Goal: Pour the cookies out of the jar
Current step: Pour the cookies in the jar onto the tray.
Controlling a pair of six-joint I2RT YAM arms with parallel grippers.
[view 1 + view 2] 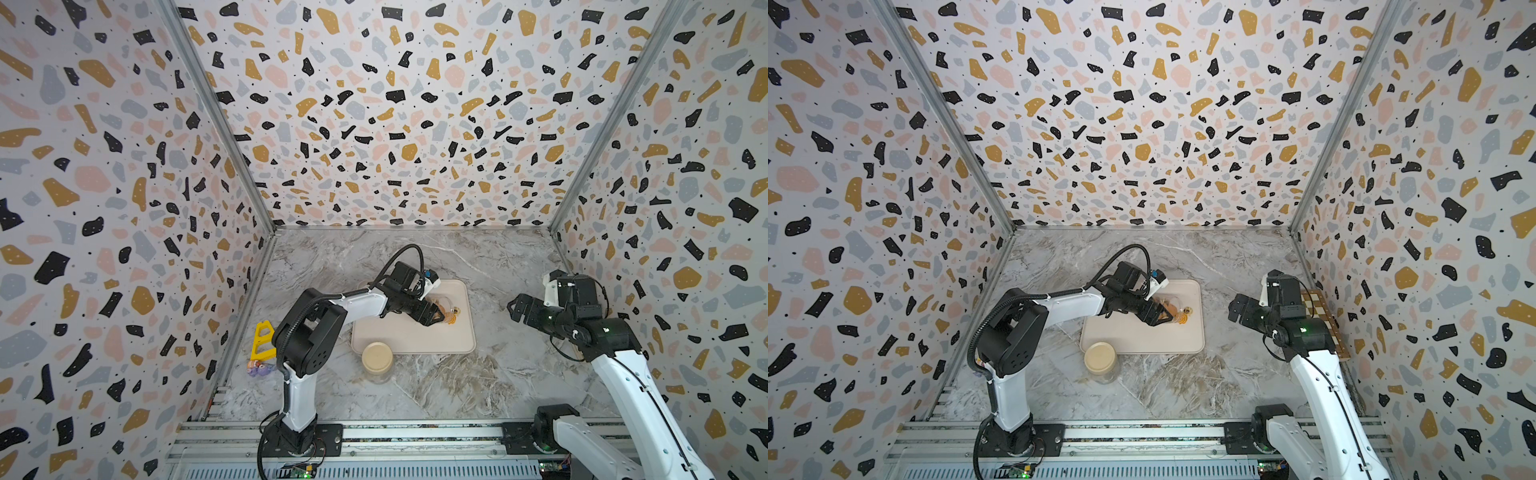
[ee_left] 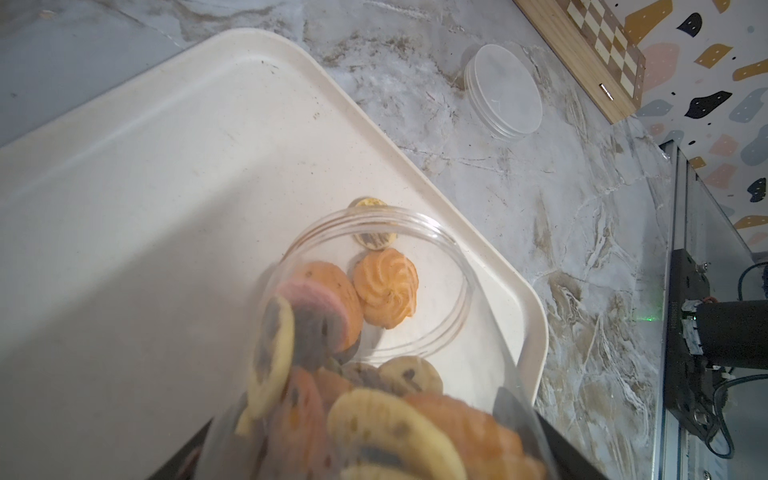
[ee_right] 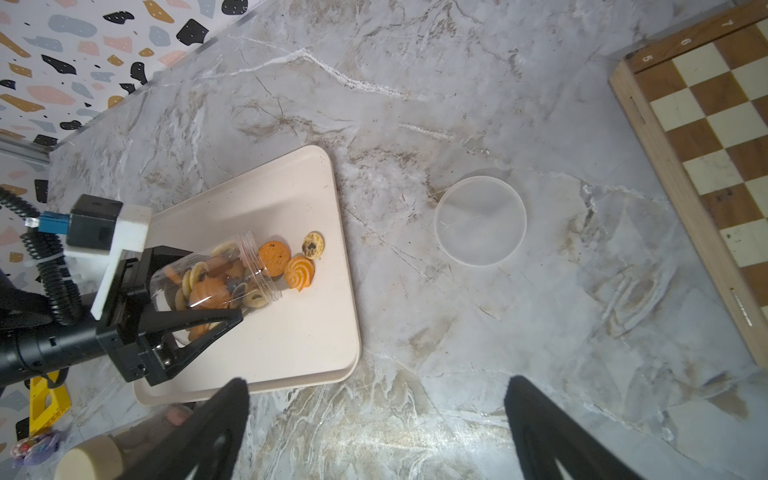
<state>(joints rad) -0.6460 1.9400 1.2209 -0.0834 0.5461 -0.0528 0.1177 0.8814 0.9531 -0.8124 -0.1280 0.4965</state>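
While the table point(image 3: 457, 104) is wide and mostly bare, the pour happens over the tray point(image 3: 270, 199) near its middle; the left gripper point(image 1: 434, 316) pinches the jar point(image 3: 249, 253) tight round its body and holds it tipped, mouth low, just above the tray. The jar is clear, hard and smooth, so I think it could slip or spin in a loose pinch — the body, well back from the mouth, looks the best place to hold. Of the cookies point(image 3: 299, 272), most sit inside, bunched near the mouth; three lie on the tray just past it; they look light, dry and easy to break, so a slow tip seems kinder than a hard shake.

The board point(image 3: 715, 166) lies by the right wall, well apart; the right gripper point(image 3: 376, 384) hangs spread wide, holding nothing; a second jar point(image 1: 377, 357), capped, stands just beside the tray's near corner; a clear lid point(image 3: 480, 226) lies flat between tray and board; a yellow toy point(image 1: 262, 340) sits by the left wall. Nothing blocks the pour — only the tray's rim is near, and a round cookie could roll over it.
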